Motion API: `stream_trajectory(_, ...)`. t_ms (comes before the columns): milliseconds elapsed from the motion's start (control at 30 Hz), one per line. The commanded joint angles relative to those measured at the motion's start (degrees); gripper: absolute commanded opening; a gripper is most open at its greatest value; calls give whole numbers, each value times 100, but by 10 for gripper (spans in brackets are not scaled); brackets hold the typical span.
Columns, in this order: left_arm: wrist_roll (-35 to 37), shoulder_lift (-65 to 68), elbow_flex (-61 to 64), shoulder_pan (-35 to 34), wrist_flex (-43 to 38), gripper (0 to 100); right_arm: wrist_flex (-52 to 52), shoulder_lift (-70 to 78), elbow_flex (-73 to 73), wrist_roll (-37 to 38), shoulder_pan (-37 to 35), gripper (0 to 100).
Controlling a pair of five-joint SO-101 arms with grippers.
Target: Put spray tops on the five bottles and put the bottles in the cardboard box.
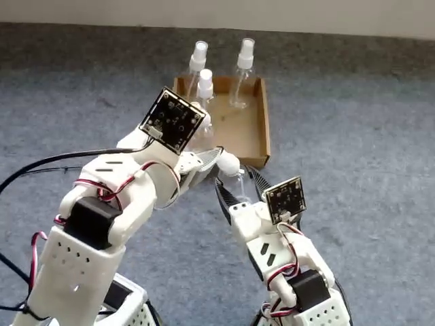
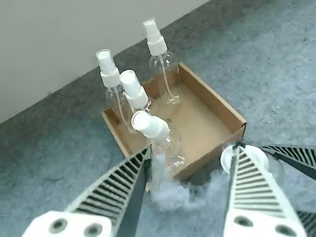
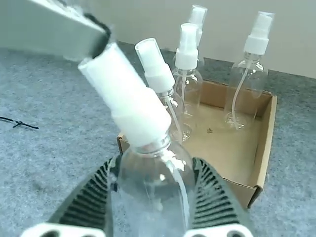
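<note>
The surface under your arms is a grey-blue carpet [image 1: 367,136], with a darker strip where it meets the pale wall [image 2: 49,39] at the back; a black cable [image 1: 47,163] trails over it beside the left arm. The cardboard box [image 1: 264,129] sits open-topped close to that wall; four bottles [image 2: 163,64] stand upright inside it, each with a spray top on, three bunched at one end and one apart. Your right gripper [image 3: 154,170] is clenched round the body of the fifth bottle [image 3: 148,197], just in front of the box's near wall and leaning toward the left arm; a spray top [image 3: 128,98] sits on its neck. Your left gripper [image 2: 190,150] is spread wide and grasps nothing; one of its fingers [image 3: 49,29] lies against the tip of that spray top.
</note>
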Motion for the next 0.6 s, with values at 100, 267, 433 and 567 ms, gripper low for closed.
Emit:
stream_trajectory(100, -44, 66, -57, 602, -571, 245, -136, -84, -136, -9, 22, 4)
stream_trajectory(267, -53, 136, 66, 857, -571, 245, -127, -84, -136, -9, 22, 4)
stream_trajectory(433, -53, 593, 75, 602, -580, 245, -127, -84, -136, -9, 22, 4)
stream_trajectory(567, -53, 796, -101, 268, -571, 245, -127, -84, -127, -9, 22, 4)
